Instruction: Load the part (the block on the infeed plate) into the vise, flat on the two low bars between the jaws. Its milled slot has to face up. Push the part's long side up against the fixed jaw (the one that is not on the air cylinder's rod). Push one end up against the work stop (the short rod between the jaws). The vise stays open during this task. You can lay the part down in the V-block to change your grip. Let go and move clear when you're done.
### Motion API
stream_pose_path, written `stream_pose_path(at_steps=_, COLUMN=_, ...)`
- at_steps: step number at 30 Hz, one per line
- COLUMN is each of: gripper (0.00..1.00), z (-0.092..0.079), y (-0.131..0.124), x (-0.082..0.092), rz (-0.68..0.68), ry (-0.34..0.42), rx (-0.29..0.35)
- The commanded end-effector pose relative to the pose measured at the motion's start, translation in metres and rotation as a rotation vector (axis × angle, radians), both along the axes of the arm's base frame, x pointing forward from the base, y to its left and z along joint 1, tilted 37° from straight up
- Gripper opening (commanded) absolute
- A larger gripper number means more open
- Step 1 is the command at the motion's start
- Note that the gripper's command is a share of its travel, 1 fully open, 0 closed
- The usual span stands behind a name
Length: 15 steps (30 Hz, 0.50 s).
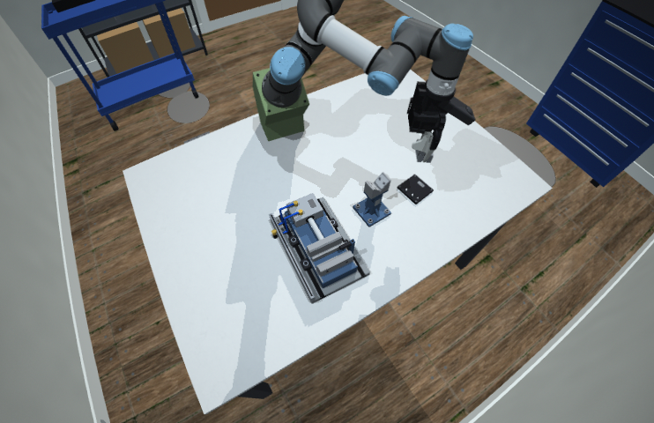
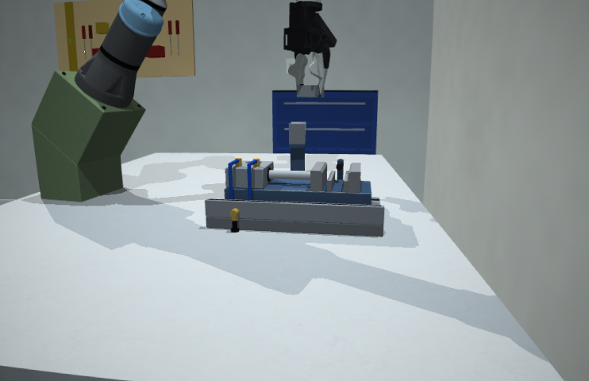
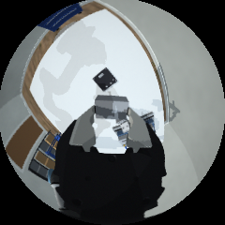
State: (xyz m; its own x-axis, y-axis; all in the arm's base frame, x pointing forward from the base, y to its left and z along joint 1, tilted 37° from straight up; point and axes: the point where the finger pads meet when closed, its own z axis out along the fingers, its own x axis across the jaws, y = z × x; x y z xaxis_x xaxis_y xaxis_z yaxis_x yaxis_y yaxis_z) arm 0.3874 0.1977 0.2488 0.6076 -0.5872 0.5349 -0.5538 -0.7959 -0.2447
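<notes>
My gripper [image 1: 424, 152] [image 2: 309, 87] [image 3: 111, 106] is shut on the grey part [image 2: 306, 91] [image 3: 112, 101] and holds it high above the table, behind the V-block in the exterior view. Which way its slot faces is not clear. The V-block [image 1: 376, 186] [image 2: 297, 133] stands tilted on a blue post. The infeed plate [image 1: 418, 192] [image 3: 105, 76] is black and bears no block. The vise is open, with the fixed jaw [image 1: 336, 263] [image 2: 356, 178] apart from the moving jaw [image 1: 323, 244] [image 2: 318, 177]. The dark work stop [image 1: 346, 245] [image 2: 340, 167] is at one end of the gap.
The air cylinder [image 1: 305, 209] [image 2: 255, 176] has blue hoses [image 1: 282, 217] [image 2: 230, 182] standing up beside it. The green robot base [image 1: 283, 122] [image 2: 56, 148] stands at the table's back edge in the top view. A blue drawer cabinet [image 1: 587, 112] [image 2: 324, 141] stands beyond the table.
</notes>
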Motion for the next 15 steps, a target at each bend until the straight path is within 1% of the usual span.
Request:
stream_pose_path(at_steps=1, gripper=0.00, z=0.0021, y=-0.0027, x=0.0004, rz=-0.043, ry=-0.011, rx=0.032)
stream_pose_path(at_steps=3, gripper=0.00, z=0.0025, y=-0.0042, x=0.0005, rz=-0.063, ry=-0.014, rx=0.046)
stream_pose_path(at_steps=5, gripper=0.00, z=0.0025, y=-0.0042, x=0.0005, rz=-0.063, ry=-0.014, rx=0.046)
stream_pose_path(at_steps=15, gripper=0.00, z=0.0041, y=-0.0117, x=0.0010, rz=-0.165, ry=-0.031, rx=0.118)
